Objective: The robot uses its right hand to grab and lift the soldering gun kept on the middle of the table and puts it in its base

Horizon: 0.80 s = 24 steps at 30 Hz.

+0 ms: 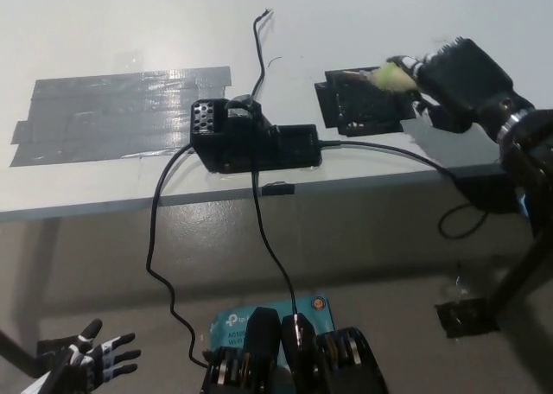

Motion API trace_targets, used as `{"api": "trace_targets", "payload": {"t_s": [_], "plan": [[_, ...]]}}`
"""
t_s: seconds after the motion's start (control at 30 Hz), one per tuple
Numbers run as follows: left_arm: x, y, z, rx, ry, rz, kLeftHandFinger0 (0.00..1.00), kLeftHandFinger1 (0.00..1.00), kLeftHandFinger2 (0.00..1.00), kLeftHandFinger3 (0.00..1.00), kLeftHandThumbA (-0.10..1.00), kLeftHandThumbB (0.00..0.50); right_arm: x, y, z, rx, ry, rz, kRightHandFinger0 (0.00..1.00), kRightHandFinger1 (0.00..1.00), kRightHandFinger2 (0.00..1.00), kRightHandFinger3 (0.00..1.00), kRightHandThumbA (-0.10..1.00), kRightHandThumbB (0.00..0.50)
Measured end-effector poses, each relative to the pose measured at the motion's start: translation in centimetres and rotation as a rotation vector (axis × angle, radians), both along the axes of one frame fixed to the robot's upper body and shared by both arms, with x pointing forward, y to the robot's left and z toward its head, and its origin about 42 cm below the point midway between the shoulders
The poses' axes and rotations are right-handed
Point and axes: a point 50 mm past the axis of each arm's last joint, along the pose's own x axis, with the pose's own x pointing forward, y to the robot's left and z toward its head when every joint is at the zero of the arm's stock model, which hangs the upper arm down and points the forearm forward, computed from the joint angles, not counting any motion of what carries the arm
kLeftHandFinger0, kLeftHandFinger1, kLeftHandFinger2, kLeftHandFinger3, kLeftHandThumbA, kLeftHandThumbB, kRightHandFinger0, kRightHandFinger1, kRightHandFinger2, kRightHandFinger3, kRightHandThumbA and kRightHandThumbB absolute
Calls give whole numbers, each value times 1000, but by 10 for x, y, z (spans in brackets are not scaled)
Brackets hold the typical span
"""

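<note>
My black right hand [455, 76] is shut on the soldering gun [393, 77], whose pale yellow-green grip sticks out to the left of the hand. It hangs above the black square pad [363, 103] on the white table [130, 31]. The gun's black cable [389, 150] runs from the hand back to the black base station [253, 140] near the table's front edge. My white left hand [82, 365] rests low at the bottom left, fingers spread, holding nothing.
A large patch of grey tape [121, 113] covers the table left of the base. Thin black wires [261, 44] lead from the base toward the back and down off the front edge [164, 238]. A teal box [259, 314] lies on the floor below.
</note>
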Motion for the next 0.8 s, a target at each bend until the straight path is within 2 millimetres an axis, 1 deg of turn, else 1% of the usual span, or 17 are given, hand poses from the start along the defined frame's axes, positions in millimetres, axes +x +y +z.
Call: {"api": "trace_targets", "payload": {"t_s": [0.03,0.07,0.13,0.17,0.23,0.3,0.33,0.4,0.43,0.5,0.53,0.6,0.63,0.67,0.73,0.77,0.8], "plan": [[0,0,0,1,0,0,1000,1000,1000,1000,1000,95,0,2,2,0,-2,9,0,14,346,233,55,18],[0,0,0,2,0,0,1000,1000,1000,1000,1000,92,0,4,3,-2,-1,22,0,43,400,242,-20,46],[0,0,0,5,1,-2,1000,1000,1000,1000,1000,91,0,8,2,-9,5,43,0,92,462,234,-27,52],[0,-1,0,7,1,-4,1000,1000,1000,1000,1000,107,0,9,1,-14,10,57,0,94,465,289,-68,113],[0,-1,-1,10,1,-5,1000,1000,1000,1000,1000,108,-1,13,-1,-19,18,77,0,90,467,435,-73,138],[1,-1,-1,13,0,-8,1000,1000,1000,1000,1000,118,-1,17,-2,-20,22,94,0,83,474,261,-98,100],[1,-1,0,14,0,-9,1000,1000,1000,1000,1000,130,-1,20,-2,-20,25,104,0,91,500,288,-100,96],[2,-2,0,16,-2,-9,1000,1000,1000,1000,1000,137,-1,25,0,-20,28,117,0,126,545,196,-100,79],[3,-2,0,19,-3,-11,1000,1000,1000,1000,1000,139,0,31,3,-20,28,131,0,133,554,252,-100,63],[4,-2,1,20,-5,-12,1000,1000,1000,1000,1000,142,1,38,9,-20,25,150,0,148,573,221,-100,57],[4,-2,1,21,-6,-12,1000,1000,1000,1000,1000,152,1,41,11,-19,23,157,0,125,553,292,-100,93],[4,-2,1,21,-5,-12,1000,1000,1000,1000,1000,121,2,47,14,-18,18,176,0,91,521,273,-94,82],[4,-2,1,21,-5,-12,1000,1000,1000,1000,1000,117,1,48,15,-18,18,182,0,84,516,187,-99,83],[4,-2,1,21,-5,-12,1000,1000,1000,1000,1000,153,1,51,15,-19,17,194,0,68,505,206,-82,84],[4,-2,1,22,-5,-13,1000,1000,1000,1000,1000,164,1,55,16,-20,17,208,0,54,496,204,-63,84],[4,-3,1,22,-4,-14,1000,1000,1000,1000,1000,150,1,55,15,-21,17,211,0,51,496,265,-53,110],[4,-3,0,22,-4,-15,1000,1000,1000,1000,1000,181,0,56,15,-22,17,216,0,1,426,418,-86,155]]}}
